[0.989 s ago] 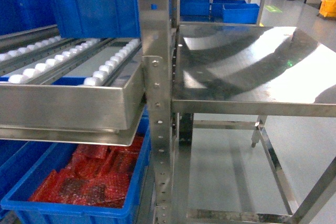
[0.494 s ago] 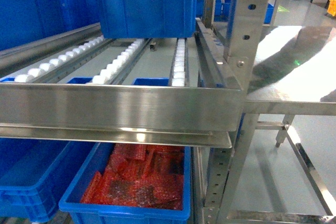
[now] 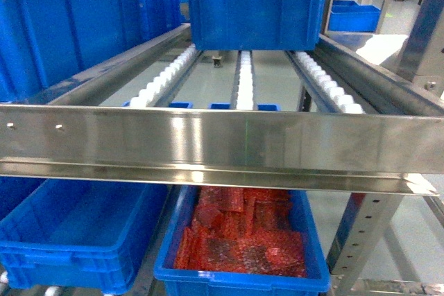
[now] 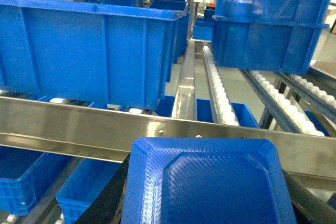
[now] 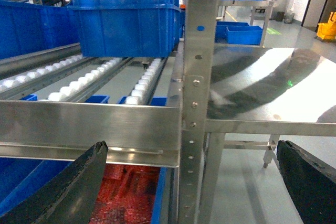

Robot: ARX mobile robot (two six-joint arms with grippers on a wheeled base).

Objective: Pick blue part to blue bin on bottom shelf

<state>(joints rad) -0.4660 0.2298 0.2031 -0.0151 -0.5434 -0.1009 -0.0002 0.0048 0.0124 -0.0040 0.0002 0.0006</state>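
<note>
As the head view is swinging left off the steel worktop (image 5: 262,82), the left gripper (image 4: 210,203) is clamping the blue part (image 4: 210,182) in front of the rack; the right gripper (image 5: 194,182) is gaping empty.

A steel front lip (image 3: 222,147) ran the full width of the head view, barring the way down to the bottom shelf; only the gap beneath it was open. Below it on the left the blue bin (image 3: 76,230) stood open-topped, its inside unobstructed. Just beside it, a tote of red bubble-wrap bags (image 3: 243,237) was filled. Above the lip, a stacked blue tote (image 3: 257,5) blocked the roller tracks (image 3: 239,88) farther back. An upright post (image 5: 197,103) stood at the right.
</note>
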